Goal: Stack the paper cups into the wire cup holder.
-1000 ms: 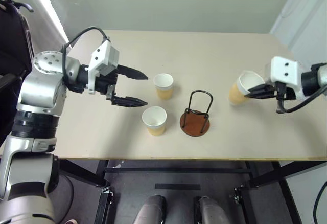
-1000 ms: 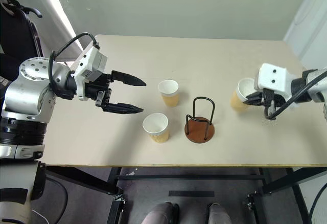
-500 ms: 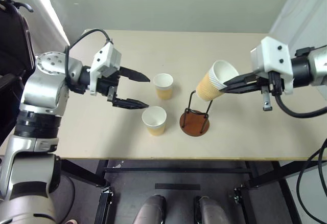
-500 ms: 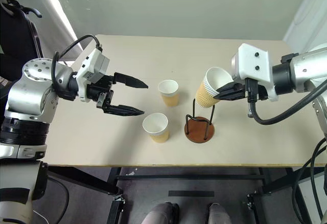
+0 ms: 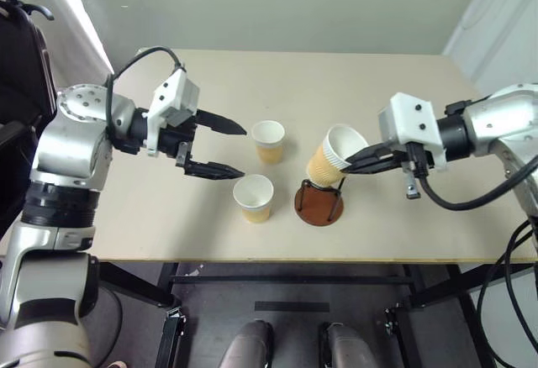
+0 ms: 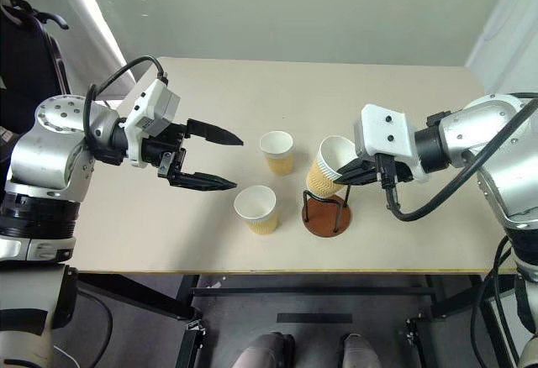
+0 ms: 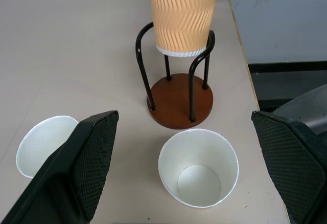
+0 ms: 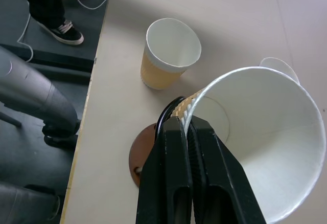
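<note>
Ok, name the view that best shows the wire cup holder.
Left wrist view: the wire cup holder shows whole, loops and base, the held cup entering its top. In the head views that cup covers the loops; the right wrist view shows part of the base.

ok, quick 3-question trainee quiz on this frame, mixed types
1. True or false: the wire cup holder already has a cup seated on its base.
2. How many paper cups stand on the table?
3. The right gripper pinches its cup by: A) the rim B) the bottom C) nothing.

Key: 1 false: the held cup is at the top of the loops, base bare. 2 two. 3 A.
</note>
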Available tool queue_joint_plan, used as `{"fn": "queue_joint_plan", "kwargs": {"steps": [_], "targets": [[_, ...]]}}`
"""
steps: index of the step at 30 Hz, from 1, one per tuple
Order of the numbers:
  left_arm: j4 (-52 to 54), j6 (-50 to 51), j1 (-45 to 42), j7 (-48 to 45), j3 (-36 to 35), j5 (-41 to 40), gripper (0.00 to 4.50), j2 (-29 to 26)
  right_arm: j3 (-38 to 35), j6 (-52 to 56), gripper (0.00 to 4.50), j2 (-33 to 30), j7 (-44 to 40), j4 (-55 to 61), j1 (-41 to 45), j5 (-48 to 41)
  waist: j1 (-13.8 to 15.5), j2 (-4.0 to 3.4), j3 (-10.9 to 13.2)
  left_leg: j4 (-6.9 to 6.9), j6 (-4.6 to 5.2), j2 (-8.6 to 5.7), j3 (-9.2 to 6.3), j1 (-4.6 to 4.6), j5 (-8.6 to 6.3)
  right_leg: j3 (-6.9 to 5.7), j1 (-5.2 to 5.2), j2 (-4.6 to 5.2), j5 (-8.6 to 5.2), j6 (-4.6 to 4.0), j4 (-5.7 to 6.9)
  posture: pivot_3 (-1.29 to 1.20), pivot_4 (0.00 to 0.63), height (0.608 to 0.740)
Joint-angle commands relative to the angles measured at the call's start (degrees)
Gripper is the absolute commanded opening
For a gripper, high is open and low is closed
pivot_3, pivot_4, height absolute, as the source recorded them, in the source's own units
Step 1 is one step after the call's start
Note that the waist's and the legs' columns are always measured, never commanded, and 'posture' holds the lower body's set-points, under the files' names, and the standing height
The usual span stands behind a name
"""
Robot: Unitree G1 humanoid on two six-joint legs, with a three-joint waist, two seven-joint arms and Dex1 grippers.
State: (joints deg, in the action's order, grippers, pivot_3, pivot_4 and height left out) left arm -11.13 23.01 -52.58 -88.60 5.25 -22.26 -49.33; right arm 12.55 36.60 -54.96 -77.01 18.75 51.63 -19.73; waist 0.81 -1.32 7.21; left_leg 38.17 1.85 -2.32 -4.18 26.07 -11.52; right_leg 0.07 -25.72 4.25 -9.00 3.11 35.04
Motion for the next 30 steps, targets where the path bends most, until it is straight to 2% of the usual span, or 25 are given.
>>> {"fn": "queue_joint_plan", "kwargs": {"steps": [1, 8, 11, 20, 26, 30], "targets": [[1.88, 0.13, -0.55, 0.05, -1.44, -0.44, 4.5, -0.84, 0.37, -2.7, 0.03, -0.02, 0.12, -0.01, 0.7, 2.12, 0.01, 0.0, 0.0, 0.0, 0.0, 0.0, 0.0, 0.01, 0.0, 0.0, 0.0, 0.0, 0.0, 0.0, 0.0, 0.0, 0.15, 0.74], [1.91, 0.08, -0.54, 0.37, -1.41, -0.4, 4.5, -0.69, 1.61, -5.51, 0.03, 0.94, 0.91, -1.58, 0.64, 5.49, -0.02, 0.0, 0.0, 0.0, 0.0, 0.0, 0.0, 0.0, 0.0, 0.0, 0.0, 0.0, 0.0, 0.0, 0.01, 0.0, 0.15, 0.74], [2.0, 0.16, -0.48, 0.45, -1.45, -0.46, 4.5, -0.7, 1.51, -5.83, 0.54, 1.35, 0.99, -1.93, 0.65, 6.04, -0.02, 0.0, 0.0, 0.0, 0.0, 0.0, 0.0, 0.0, 0.0, 0.0, 0.0, 0.0, 0.0, 0.0, 0.01, 0.0, 0.15, 0.74], [2.09, 0.38, -0.45, 0.69, -1.55, -0.51, 4.5, -0.63, -0.04, -4.26, 3.71, 2.71, 1.9, -2.41, 1.11, 5.35, -0.02, 0.0, 0.0, 0.0, 0.0, 0.0, 0.0, 0.0, 0.0, 0.0, 0.0, 0.0, 0.0, 0.0, 0.01, 0.0, 0.15, 0.74], [3.07, -0.6, -0.68, 0.97, -1.32, 0.54, 4.5, -1.41, -6.28, 3.82, 3.71, 4.91, 5.04, -3.23, 4.65, -1.15, -0.02, 0.0, 0.0, 0.0, -0.01, 0.0, 0.0, 0.01, 0.0, 0.0, -0.01, 0.0, 0.0, 0.0, 0.02, 0.0, 0.15, 0.74], [6.96, -1.94, 1.21, -1.01, -0.22, 2.14, 4.5, -4.46, -10.2, 11.15, 3.71, 5.36, 6.95, -0.57, 4.96, -7.28, -0.09, 0.02, 0.0, -0.02, -0.02, 0.0, 0.0, 0.02, -0.01, 0.0, -0.02, -0.01, -0.03, -0.06, -0.04, 0.0, 0.15, 0.74]]}}
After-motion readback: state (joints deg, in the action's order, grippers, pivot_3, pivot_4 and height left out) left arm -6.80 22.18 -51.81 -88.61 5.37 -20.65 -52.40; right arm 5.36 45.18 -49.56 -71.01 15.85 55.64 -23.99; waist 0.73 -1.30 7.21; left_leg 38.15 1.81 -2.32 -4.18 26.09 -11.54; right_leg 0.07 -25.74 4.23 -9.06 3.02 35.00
